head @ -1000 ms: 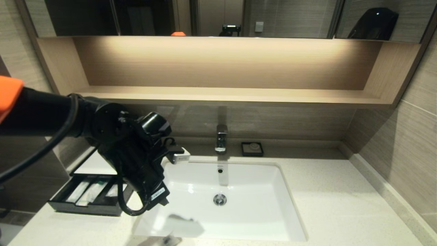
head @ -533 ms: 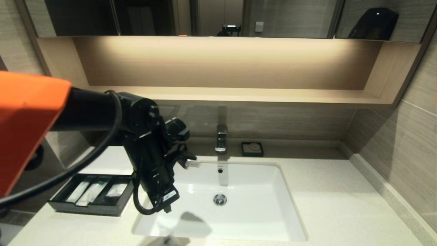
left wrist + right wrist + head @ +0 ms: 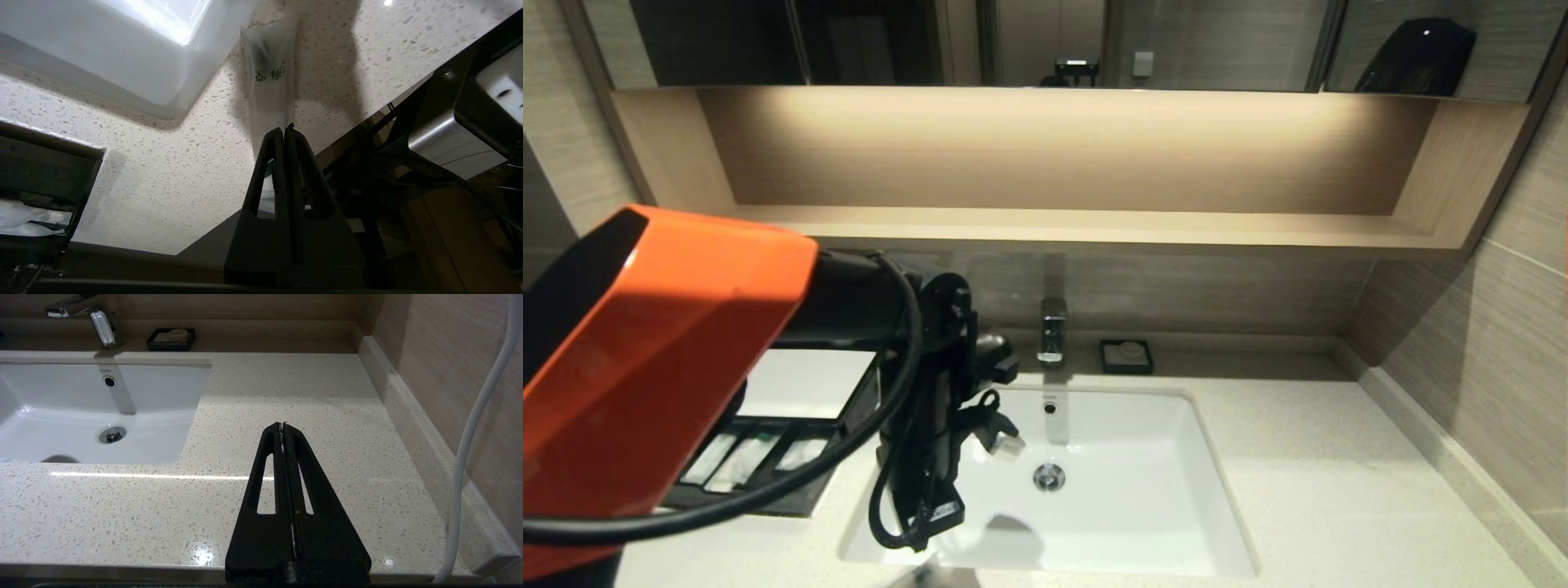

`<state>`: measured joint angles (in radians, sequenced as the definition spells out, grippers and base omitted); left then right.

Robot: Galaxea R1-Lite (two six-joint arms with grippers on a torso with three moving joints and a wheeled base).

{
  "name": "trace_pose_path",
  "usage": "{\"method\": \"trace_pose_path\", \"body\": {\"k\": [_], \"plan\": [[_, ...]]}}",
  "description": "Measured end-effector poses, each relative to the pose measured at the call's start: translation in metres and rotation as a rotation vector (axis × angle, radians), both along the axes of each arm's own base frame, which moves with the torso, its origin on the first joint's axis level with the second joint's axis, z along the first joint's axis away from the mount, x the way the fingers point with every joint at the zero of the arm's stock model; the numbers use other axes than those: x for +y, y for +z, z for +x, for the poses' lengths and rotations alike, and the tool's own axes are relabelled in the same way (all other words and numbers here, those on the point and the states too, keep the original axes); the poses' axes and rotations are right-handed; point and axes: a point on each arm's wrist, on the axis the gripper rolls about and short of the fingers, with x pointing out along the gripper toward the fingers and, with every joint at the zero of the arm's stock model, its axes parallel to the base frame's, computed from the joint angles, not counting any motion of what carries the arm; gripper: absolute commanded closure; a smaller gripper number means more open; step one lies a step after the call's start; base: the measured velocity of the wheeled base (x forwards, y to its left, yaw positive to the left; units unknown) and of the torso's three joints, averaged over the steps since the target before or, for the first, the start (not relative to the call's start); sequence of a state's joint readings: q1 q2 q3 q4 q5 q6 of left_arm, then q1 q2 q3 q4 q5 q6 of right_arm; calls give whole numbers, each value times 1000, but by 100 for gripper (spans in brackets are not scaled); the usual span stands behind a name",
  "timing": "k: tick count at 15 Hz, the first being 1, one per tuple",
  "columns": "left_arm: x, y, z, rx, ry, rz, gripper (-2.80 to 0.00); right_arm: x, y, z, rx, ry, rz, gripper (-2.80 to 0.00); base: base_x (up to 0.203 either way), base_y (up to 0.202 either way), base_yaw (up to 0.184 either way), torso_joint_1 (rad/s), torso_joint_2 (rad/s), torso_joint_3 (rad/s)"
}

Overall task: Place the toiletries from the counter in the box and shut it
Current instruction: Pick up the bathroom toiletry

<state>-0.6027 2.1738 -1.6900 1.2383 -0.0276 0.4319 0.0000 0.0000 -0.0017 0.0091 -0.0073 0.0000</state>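
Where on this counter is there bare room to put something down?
The widest bare stretch of counter lies right of the basin, out to the wall kerb. Left of the basin is crowded: the box, its open drawer, the left arm, and a packet at the corner.

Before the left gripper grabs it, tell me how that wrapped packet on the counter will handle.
The packet is probably light and floppy: thin, translucent wrap. Lying flat on the counter, it may slide when pinched. It is unlikely to roll.
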Motion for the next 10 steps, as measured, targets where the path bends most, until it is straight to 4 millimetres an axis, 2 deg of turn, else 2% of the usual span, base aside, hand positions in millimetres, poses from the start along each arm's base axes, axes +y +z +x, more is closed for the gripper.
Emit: {"method": "trace_pose_path", "body": {"k": [10], "plan": [[-7,-23,0,19,-94,151,0,0,0,0,0,0,0,0,0,0,0,0,0,0]]}}
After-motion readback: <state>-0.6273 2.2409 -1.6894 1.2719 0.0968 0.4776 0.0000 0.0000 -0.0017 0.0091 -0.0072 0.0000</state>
